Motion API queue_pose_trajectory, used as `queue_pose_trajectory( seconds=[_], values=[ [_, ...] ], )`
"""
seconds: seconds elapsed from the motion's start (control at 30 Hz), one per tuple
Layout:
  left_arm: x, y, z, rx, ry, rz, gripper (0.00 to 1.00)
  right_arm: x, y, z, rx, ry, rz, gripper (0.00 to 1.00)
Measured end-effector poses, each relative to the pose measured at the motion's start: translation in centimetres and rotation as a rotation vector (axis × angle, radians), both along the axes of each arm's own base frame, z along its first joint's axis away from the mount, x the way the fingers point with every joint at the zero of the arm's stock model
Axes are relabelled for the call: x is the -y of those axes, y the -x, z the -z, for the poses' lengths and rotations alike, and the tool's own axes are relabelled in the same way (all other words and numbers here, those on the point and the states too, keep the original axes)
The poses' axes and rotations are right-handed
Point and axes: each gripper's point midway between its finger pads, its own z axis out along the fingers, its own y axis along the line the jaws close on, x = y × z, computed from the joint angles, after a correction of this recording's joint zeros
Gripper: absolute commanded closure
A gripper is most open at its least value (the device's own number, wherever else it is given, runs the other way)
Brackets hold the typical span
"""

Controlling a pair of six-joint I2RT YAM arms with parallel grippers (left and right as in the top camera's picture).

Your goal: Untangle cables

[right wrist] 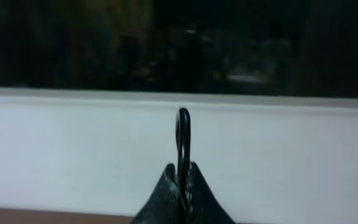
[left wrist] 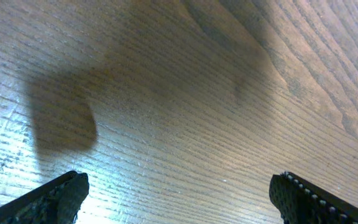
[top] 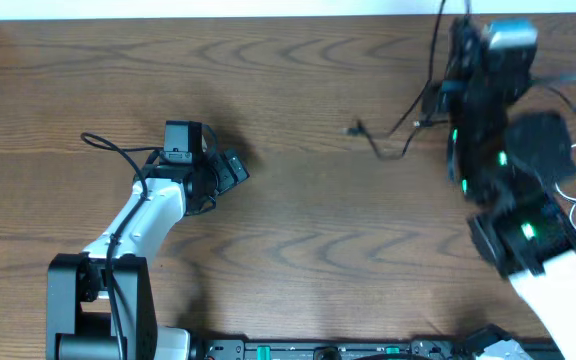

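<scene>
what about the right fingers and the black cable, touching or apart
Touching. The right wrist view shows the right gripper with its fingers shut on the black cable, a loop sticking up from between them.

Loop of black cable [right wrist: 183, 127] in clamped right pincer [right wrist: 182, 173], white wall [right wrist: 73, 155] behind
</scene>
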Motion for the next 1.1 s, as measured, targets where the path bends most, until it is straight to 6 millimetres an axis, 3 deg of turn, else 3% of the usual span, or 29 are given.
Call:
queue_pose_trajectory(
  seconds=[0.1, 0.23, 0.37, 0.57, 0.7, 0.93, 1.1],
  values=[
    [0.0, 0.0, 0.0, 0.001, -0.001, 0.000, 0.02, 2.2, -3.2, 1.9, -0.025, -0.025, 0.040, 0.99],
    [0.0, 0.0, 0.0, 0.000, -0.001, 0.000, 0.02, 5.0, -6.5, 7.0, -0.173, -0.118, 0.037, 0.99],
    [0.0, 0.0, 0.0, 0.001, -0.001, 0.000, 0.02, 8.0, -7.6, 12.4, -0.355, -0.220, 0.065, 0.99],
    [0.0, 0.0, 0.0, 0.000, -0.001, 0.000, 0.02, 11.3, -5.9, 19.0, -0.617, -0.295, 0.149, 0.99],
    [0.0, 0.0, 0.0, 0.001, -0.001, -0.001, 0.02, 13.2, -4.0, 22.0, -0.751, -0.327, 0.212, 0.99],
    [0.0, 0.0, 0.0, 0.001, -0.001, 0.000, 0.02, 15.3, -0.8, 25.3, -0.921, -0.355, 0.297, 0.99],
    [0.0, 0.0, 0.0, 0.001, -0.001, 0.000, 0.02, 15.7, 0.4, 26.9, -0.995, -0.354, 0.332, 0.99]
  ],
)
